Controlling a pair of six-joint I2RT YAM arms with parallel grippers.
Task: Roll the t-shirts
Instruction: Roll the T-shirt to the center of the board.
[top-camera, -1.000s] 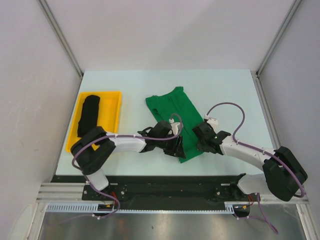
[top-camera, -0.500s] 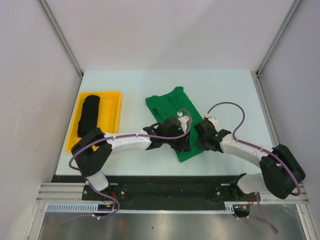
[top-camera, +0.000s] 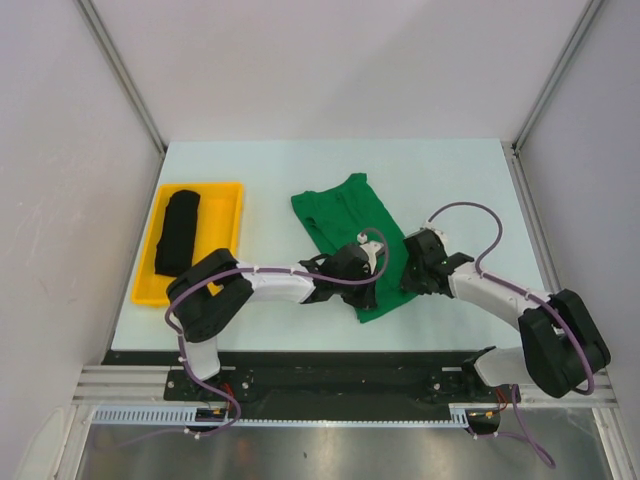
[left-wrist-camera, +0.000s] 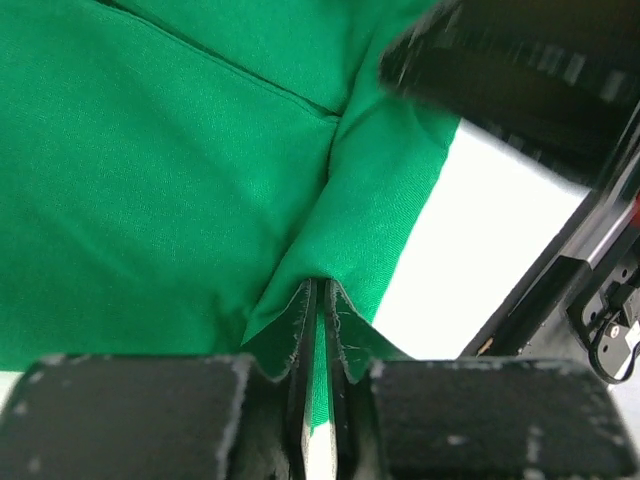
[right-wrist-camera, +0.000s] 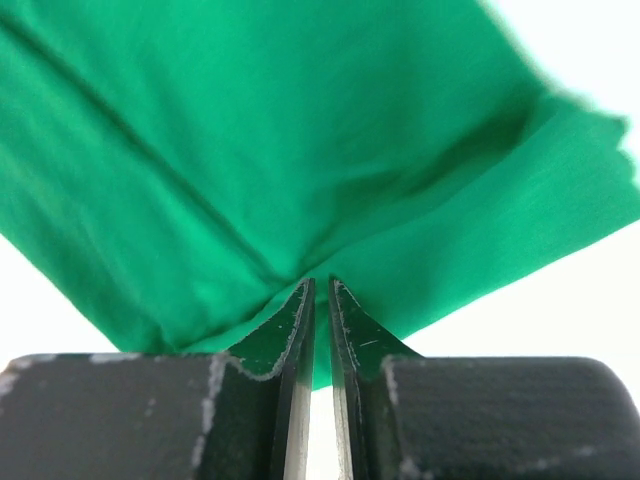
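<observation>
two pinches on green t-shirt (top-camera: 345, 212), near hem: left tool (left-wrist-camera: 320, 300) & right tool (right-wrist-camera: 320, 295) each pressed together on cloth, prob. opposite corners.

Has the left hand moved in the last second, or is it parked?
Yes. In the top view the left hand has shifted right, farther from the yellow tray, along the green t-shirt's near end.
</observation>
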